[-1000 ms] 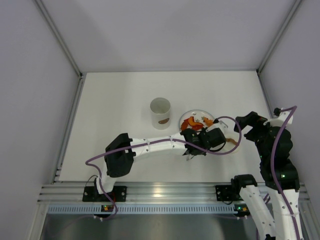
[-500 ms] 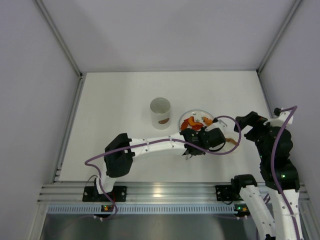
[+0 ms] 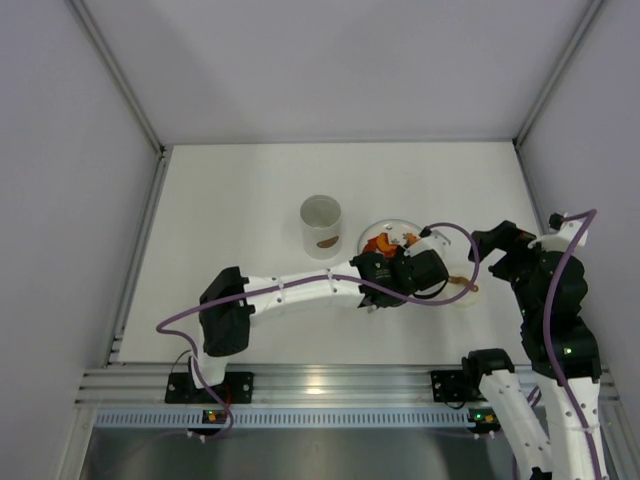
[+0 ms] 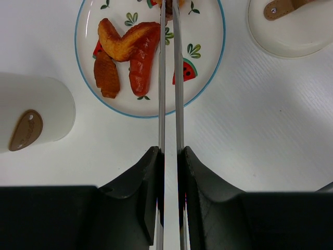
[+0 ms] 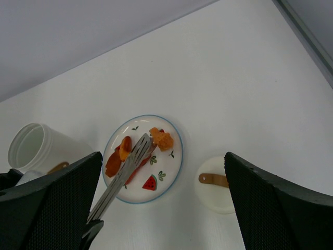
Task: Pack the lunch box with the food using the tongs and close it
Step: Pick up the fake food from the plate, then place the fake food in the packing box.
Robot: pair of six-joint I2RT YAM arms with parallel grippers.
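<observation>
My left gripper [image 4: 169, 156] is shut on the handles of the metal tongs [image 4: 162, 78]. Their narrow blades reach out over the printed plate [image 4: 205, 26]. The blades' tips lie among the food [image 5: 161, 138], orange-red and brown pieces [image 4: 135, 47] on that plate; I cannot tell whether a piece is pinched. The lunch box [image 3: 320, 225], a white cup with a brown mark, stands open to the left of the plate, apart from it. My right gripper [image 5: 164, 208] hangs open and holds nothing, above the table near the plate and lid.
The round white lid [image 5: 216, 179] with a brown handle lies on the table to the right of the plate. The left arm's purple cable [image 3: 455, 240] loops above it. Grey walls enclose the table on three sides.
The left arm has moved up and a little left, lifting the tongs. The right arm has not moved.
</observation>
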